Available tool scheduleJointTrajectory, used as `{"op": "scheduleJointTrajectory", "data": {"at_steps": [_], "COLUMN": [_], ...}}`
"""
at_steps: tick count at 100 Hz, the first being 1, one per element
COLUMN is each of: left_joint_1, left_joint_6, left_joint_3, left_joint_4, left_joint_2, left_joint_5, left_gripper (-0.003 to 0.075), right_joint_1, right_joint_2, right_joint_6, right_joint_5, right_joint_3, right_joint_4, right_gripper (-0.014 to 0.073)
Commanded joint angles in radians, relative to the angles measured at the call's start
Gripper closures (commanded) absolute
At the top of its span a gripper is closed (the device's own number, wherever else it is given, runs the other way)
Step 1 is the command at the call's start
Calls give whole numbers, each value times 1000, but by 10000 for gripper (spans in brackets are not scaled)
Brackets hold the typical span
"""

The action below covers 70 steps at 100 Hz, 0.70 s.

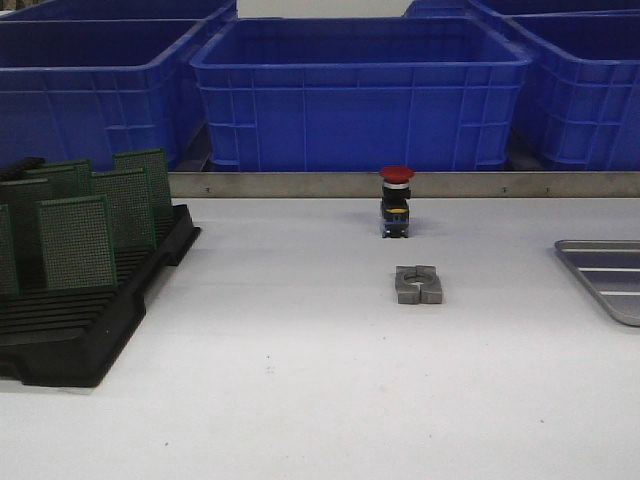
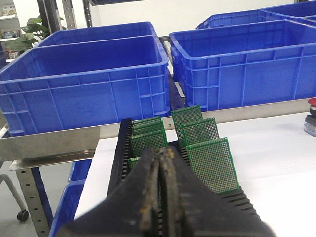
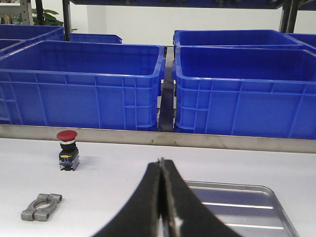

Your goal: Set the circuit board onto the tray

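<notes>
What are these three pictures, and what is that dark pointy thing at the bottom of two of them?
They show a robot with two arms at a white table. One picture looks forward over the table. The other two come from small cameras on the robot's wrists. The dark pointy things are its pinchers: the left gripper and the right gripper. Both are shut and hold nothing. On the left stands a black rack with green circuit boards standing upright in its slots. On the right lies a grey metal tray, where a board should go. In the middle are a red push button and a small grey metal clamp. Behind are big blue bins.
</notes>
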Motion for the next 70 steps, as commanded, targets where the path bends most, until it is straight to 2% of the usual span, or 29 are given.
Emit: {"op": "scheduleJointTrajectory", "data": {"at_steps": [1,43,60,70], "left_joint_1": [2,2,2,2], "left_joint_6": [-8,-8,-8,-8], "left_joint_3": [-1,-26,-136,-235], "left_joint_4": [0,-2,-54,-60], "left_joint_2": [-35,-35,4,59], "left_joint_5": [-77,-77,-39,37], "left_gripper": [738,738,738,738], "right_joint_1": [0,0,0,0], "right_joint_2": [-22,-22,-22,-22], "right_joint_6": [-4,-4,-4,-4], "right_joint_5": [-86,-86,-86,-86], "right_joint_3": [-13,-13,-13,-13], "right_joint_4": [-12,-12,-12,-12], "right_gripper": [662,662,662,662]}}
